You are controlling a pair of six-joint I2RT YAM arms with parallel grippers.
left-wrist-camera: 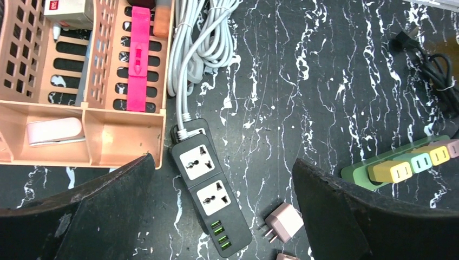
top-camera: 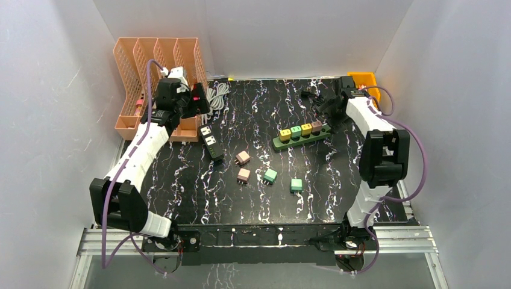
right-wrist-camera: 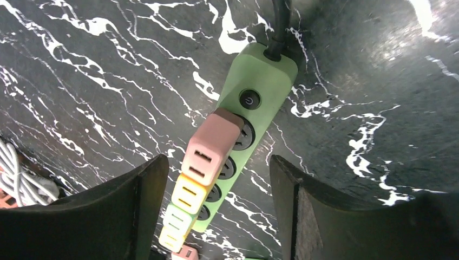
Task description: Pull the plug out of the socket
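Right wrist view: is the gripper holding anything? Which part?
Nothing held. The right gripper is open, fingers either side of the pink square plug in the green plastic power strip, with gaps on both sides.

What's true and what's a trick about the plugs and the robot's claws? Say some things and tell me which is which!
1. Four plugs sit in the green power strip. True.
2. The black power strip has a plug in it. False: its sockets are empty.
3. Four loose plugs lie on the table. True: two pink, two green.
4. The right claw is squeezing the pink plug. False: its fingers stand apart on either side of it, not touching.
5. The left claw holds a plug. False: it is open and empty, above the black power strip.
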